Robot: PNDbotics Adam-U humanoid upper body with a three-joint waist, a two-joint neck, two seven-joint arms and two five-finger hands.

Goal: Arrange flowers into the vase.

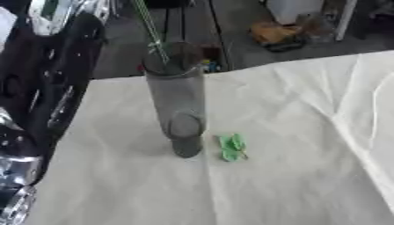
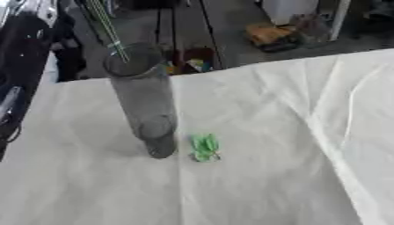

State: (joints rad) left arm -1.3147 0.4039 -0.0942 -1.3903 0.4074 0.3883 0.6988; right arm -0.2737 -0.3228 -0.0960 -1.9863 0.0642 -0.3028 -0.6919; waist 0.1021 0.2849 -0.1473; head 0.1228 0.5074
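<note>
A tall grey see-through vase (image 1: 175, 101) stands upright on the white cloth of the table (image 1: 292, 184). Thin green stems (image 1: 150, 26) rise out of its mouth, lean to the upper left and leave the picture at the top; no blossoms show. A small green leafy piece (image 1: 232, 147) lies on the cloth just right of the vase's foot. My left arm (image 1: 46, 88), black with silver joints, runs along the left edge from bottom to top, beside the vase and apart from it. Its hand is beyond the top edge. My right arm shows in neither view.
The table's far edge runs just behind the vase. Beyond it lies a dark plank floor with an orange-yellow object (image 1: 273, 33), a white box (image 1: 296, 9) and small coloured things (image 2: 192, 59). Folds crease the cloth at the right (image 2: 346, 105).
</note>
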